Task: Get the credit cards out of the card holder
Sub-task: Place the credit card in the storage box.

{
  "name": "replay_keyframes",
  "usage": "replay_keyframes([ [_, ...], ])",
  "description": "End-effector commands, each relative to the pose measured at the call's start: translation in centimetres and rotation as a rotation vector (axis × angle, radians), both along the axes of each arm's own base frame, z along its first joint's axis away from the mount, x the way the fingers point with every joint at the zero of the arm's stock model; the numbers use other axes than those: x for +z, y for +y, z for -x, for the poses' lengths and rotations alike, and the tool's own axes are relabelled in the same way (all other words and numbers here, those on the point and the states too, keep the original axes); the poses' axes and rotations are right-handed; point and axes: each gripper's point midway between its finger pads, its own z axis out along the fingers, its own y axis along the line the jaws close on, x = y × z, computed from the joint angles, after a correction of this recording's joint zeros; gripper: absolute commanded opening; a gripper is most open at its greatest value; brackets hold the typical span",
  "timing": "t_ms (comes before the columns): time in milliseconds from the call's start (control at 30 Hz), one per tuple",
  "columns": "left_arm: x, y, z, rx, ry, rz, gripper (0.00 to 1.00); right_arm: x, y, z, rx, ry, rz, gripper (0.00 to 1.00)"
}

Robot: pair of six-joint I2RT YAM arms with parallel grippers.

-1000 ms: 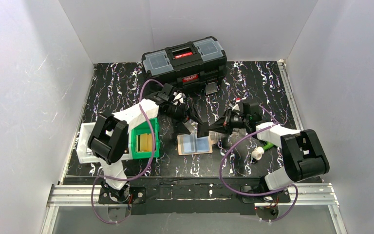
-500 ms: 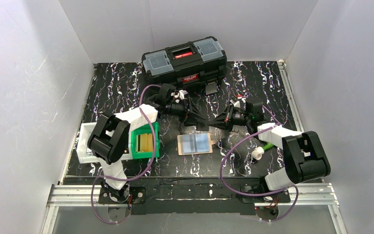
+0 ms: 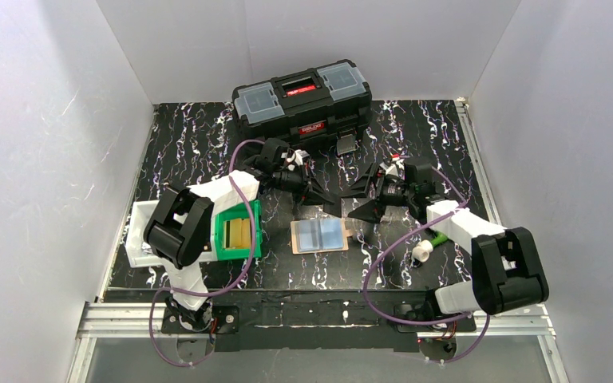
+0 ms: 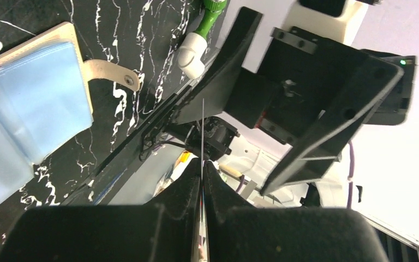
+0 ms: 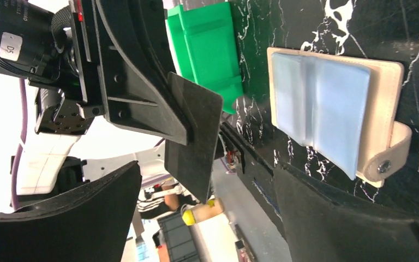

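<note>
- Where the table (image 3: 183,144) runs up to the left wall, a white tray (image 3: 137,239) sits. A green bin (image 3: 254,239) is hard against its right side, with yellow-tan slabs (image 3: 239,231) inside.
- The left arm reaches over the bin toward mid-table.
- The left pincer (image 3: 327,201) is raised off the table, with its fingers pressed together on a thin greyish card (image 5: 193,136).
- The left wrist view shows that card edge-on, a hairline between the two pads. The right wrist view shows its flat dark face sticking out past the fingertips.
- The card holder (image 3: 319,236) lies open and flat on the table, below the left pincer's tips and nearer the arm bases, not touching them.
- Light blue covers both halves of the holder; I cannot tell card from sleeve.
- Its tan strap (image 3: 352,234), with a snap on it, sticks out to the right.
- A black toolbox (image 3: 303,100) stands at the back with its lid down, well apart from the holder.
- The right pincer (image 3: 361,199) faces the left one from the right, also off the table.
- Its fingers are spread wide and grip nothing. The greyish card hangs in front of their gap, untouched.
- The holder lies to the near left of this pincer, apart from it.
- A white-and-green piece (image 3: 425,249) lies on the table by the right arm.
</note>
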Motion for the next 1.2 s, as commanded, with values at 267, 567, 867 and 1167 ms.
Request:
replay_keyframes([
  [267,2.4,5.2,0.8,-0.010,-0.180,-0.235,0.00,0.7,-2.3,0.5,-0.032,-0.084,0.231,0.98],
  [567,2.7,18.2,1.0,0.115,-0.298,-0.662,0.00,0.0,-2.8,1.1,-0.009,-0.092,0.277,0.98],
  [867,1.9,30.8,2.8,0.153,-0.283,-1.237,0.00,-0.2,-2.7,0.6,0.023,-0.107,0.299,0.98],
  [1167,1.1,36.8,4.0,0.141,-0.207,-1.536,0.00,-0.9,-2.5,0.2,0.037,-0.102,0.295,0.98],
])
